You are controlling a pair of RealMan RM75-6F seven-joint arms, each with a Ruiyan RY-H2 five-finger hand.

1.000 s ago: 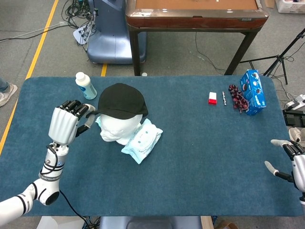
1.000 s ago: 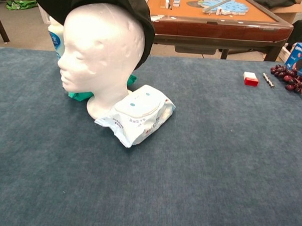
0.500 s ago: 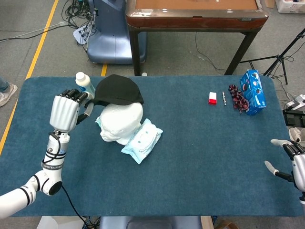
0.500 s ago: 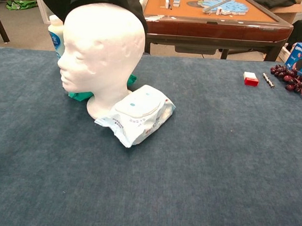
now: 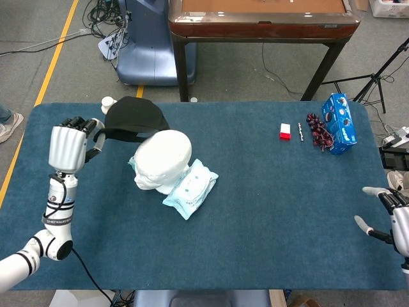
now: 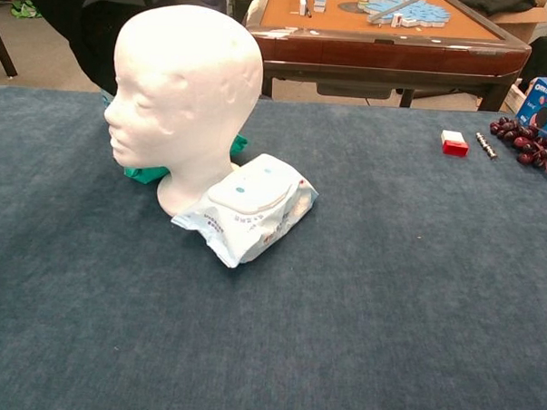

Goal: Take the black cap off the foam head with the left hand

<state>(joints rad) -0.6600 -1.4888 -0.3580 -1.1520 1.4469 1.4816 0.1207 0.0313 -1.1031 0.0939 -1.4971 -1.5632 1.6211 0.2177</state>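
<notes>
At the far left of the table [image 5: 255, 211], the left hand [image 5: 67, 146] is raised with its fingers curled around the brim of the black cap [image 5: 131, 119], which is held in the air, clear of the foam head [image 5: 162, 160] and just behind it to the left. A second ago the cap was still seated on the head; half a second ago it had been lifted and tipped back over the crown; now the head is fully bared, and the hand has been drawn further left. In the chest view the cap [image 6: 82, 24] is seen as a dark mass behind the head [image 6: 183, 101]. A white bottle [image 5: 107, 102] is now mostly hidden behind the cap. A green item [image 6: 148, 172] lies at the head's base, and a pack of wipes [image 5: 190, 187] leans against its near right side, unmoved. Further right, a small red and white block [image 5: 285, 132], a bunch of dark grapes [image 5: 317, 133] and a blue box [image 5: 339, 123] are unchanged. At the near right edge, the right hand [image 5: 391, 220] is held with its fingers spread, empty, as before.
</notes>
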